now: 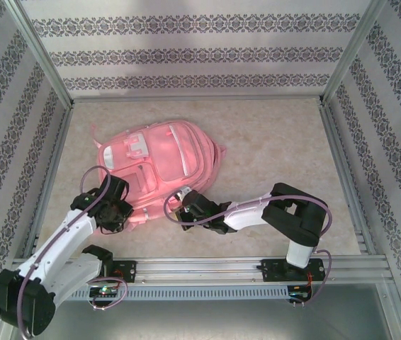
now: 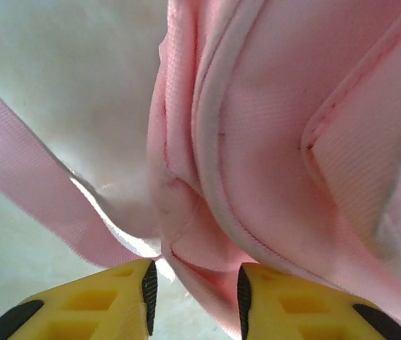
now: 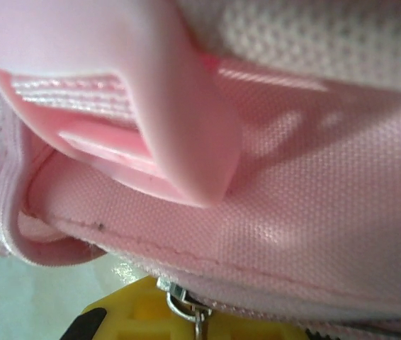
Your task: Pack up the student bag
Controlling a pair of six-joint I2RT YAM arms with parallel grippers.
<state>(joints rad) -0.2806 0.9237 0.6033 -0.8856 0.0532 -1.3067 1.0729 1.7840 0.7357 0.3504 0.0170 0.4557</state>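
Observation:
The student bag (image 1: 161, 159) is a large pink backpack lying flat on the table, left of centre. My left gripper (image 1: 115, 207) is at its near-left corner. In the left wrist view it (image 2: 195, 301) stands open: a fold of pink fabric (image 2: 207, 276) hangs between the yellow fingers and touches the right pad (image 2: 243, 297), with a gap at the left pad. My right gripper (image 1: 186, 205) is at the bag's near edge. Its (image 3: 197, 324) fingers are closed together on a metal zipper pull (image 3: 185, 304), under a stitched pink seam.
A pink strap (image 2: 30, 191) trails left of the bag over the beige table (image 1: 278, 149). A pink plastic buckle (image 3: 172, 120) sits above the seam. Patterned walls and aluminium frame rails (image 1: 342, 163) enclose the table; open surface lies right of the bag.

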